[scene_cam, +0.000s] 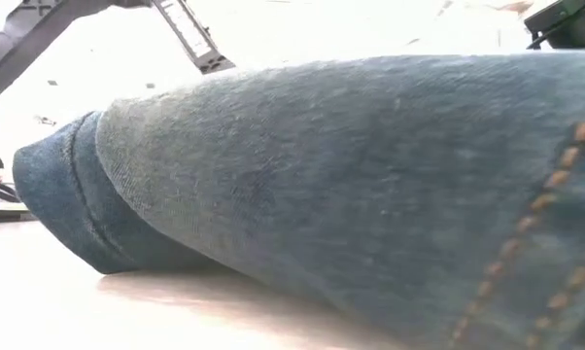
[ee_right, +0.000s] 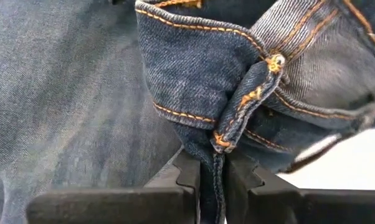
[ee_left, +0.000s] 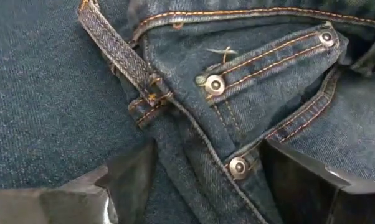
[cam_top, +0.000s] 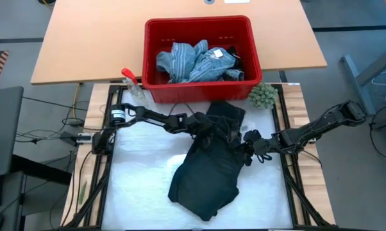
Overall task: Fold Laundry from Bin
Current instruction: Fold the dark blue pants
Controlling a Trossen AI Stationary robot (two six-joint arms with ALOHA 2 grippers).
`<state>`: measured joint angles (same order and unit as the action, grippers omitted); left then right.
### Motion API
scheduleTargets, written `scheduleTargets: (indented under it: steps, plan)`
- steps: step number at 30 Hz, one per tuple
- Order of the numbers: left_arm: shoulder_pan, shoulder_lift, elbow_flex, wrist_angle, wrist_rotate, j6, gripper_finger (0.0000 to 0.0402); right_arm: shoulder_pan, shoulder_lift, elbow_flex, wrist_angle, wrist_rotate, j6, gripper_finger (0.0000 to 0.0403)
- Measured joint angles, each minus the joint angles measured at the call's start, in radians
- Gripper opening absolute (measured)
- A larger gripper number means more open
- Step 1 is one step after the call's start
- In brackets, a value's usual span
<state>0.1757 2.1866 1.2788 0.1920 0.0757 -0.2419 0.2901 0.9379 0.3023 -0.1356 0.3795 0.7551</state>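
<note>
A pair of dark blue jeans (cam_top: 206, 170) lies bunched on the white mat (cam_top: 142, 173) in front of the red bin (cam_top: 199, 91). The jeans fill the low view (scene_cam: 351, 175). More laundry (cam_top: 196, 62), striped and light blue, lies in the bin. My left gripper (cam_top: 212, 128) is open at the jeans' far end. Its fingers (ee_left: 131, 180) stand on either side of the riveted front pocket (ee_left: 237, 124). My right gripper (cam_top: 247, 149) is shut on the jeans at their right side. My left gripper is low at the pocket, slanting down from the table's left; whether its fingers touch the denim I cannot tell. My right gripper pinches a fold of the waistband edge (ee_right: 211, 186), just below a belt loop (ee_right: 250, 99), between its two fingers (ee_right: 187, 177). It comes slanting down from the table's right. The rest of the jeans lies on the mat.
A clear spray bottle with a red trigger (cam_top: 132, 83) stands at the bin's left near corner. A green fuzzy ball (cam_top: 262, 95) sits at its right near corner. Bare mat lies to the left of the jeans and near the front edge.
</note>
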Motion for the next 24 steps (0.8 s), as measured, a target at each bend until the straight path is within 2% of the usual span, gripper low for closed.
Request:
scheduleTargets:
  steps: [2,4,6,9,10,17,24]
  plan:
    - [-0.012,0.011,0.023,-0.033,-0.003,0.023,0.0264,0.0,0.0,0.0,-0.001,-0.004,0.0,0.0065]
    - [-0.029,0.011,0.038,-0.048,-0.023,0.062,0.0228,-0.001,0.0,0.0,-0.001,-0.009,-0.003,0.0066]
    - [-0.043,0.007,0.053,-0.062,-0.03,0.106,0.0172,-0.001,0.0,0.0,-0.003,-0.015,-0.005,0.0066]
    - [-0.052,-0.005,0.082,-0.102,-0.019,0.162,0.006,-0.001,-0.002,0.0,-0.006,-0.022,-0.026,0.0067]
    - [-0.053,-0.008,0.092,-0.118,-0.017,0.177,0.0034,-0.001,-0.002,0.0,-0.006,-0.024,-0.028,0.0067]
    - [-0.059,-0.144,0.098,-0.201,-0.018,0.29,0.0025,-0.003,-0.05,0.004,-0.015,-0.05,-0.079,0.0067]
    - [-0.064,-0.322,0.099,-0.277,-0.026,0.431,0.0025,-0.014,-0.153,0.106,-0.083,-0.036,-0.249,0.0068]
